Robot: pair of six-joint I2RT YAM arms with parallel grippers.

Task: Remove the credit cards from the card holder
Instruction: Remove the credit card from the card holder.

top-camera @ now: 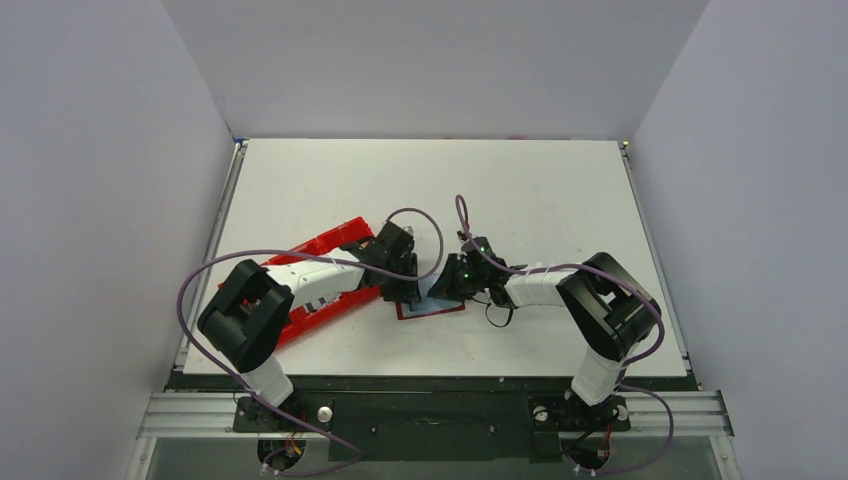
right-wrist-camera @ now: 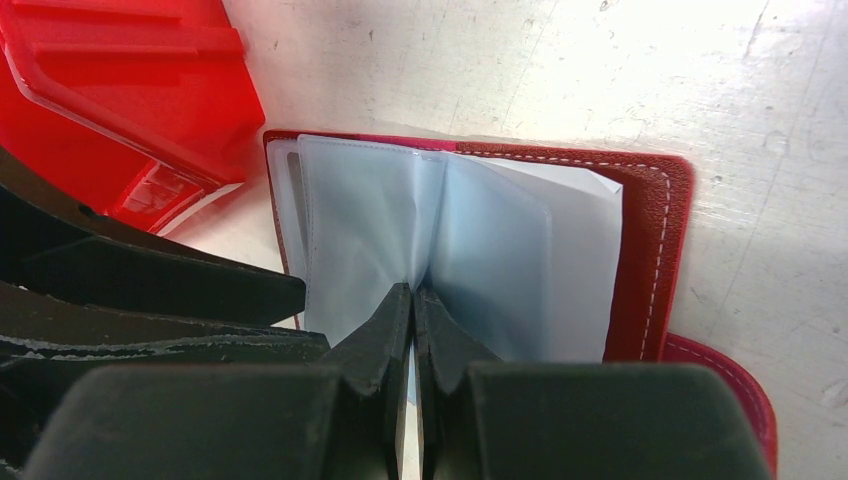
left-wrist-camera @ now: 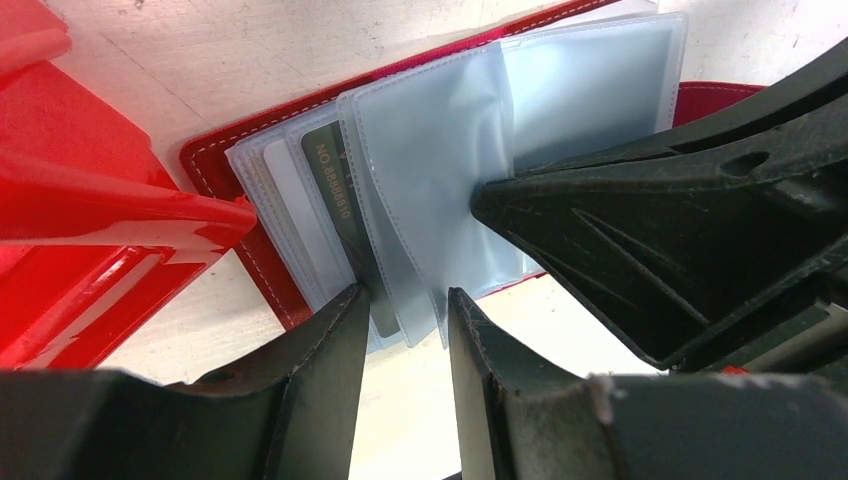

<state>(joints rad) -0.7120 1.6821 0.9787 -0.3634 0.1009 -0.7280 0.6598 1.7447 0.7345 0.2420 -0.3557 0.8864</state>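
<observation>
Holder (right-wrist-camera: 650, 220) open, mid-frame; right gripper (right-wrist-camera: 412, 295) pinched on sleeve (right-wrist-camera: 370, 220); left gripper (left-wrist-camera: 405, 300) narrow, beside card (left-wrist-camera: 335, 190), lower centre; risks tugging sleeve, dragging whole holder.

Bright, even, diffuse light fills the overhead view: the white table (top-camera: 540, 200) around the card holder (top-camera: 432, 308) shows only faint, soft shadows. In both wrist views the table beyond the card holder glares near white, its clear sleeves (left-wrist-camera: 440, 170) carry a milky sheen, the red tray (left-wrist-camera: 100, 200) beside it has glossy highlights, and the nearest foreground is soft
</observation>
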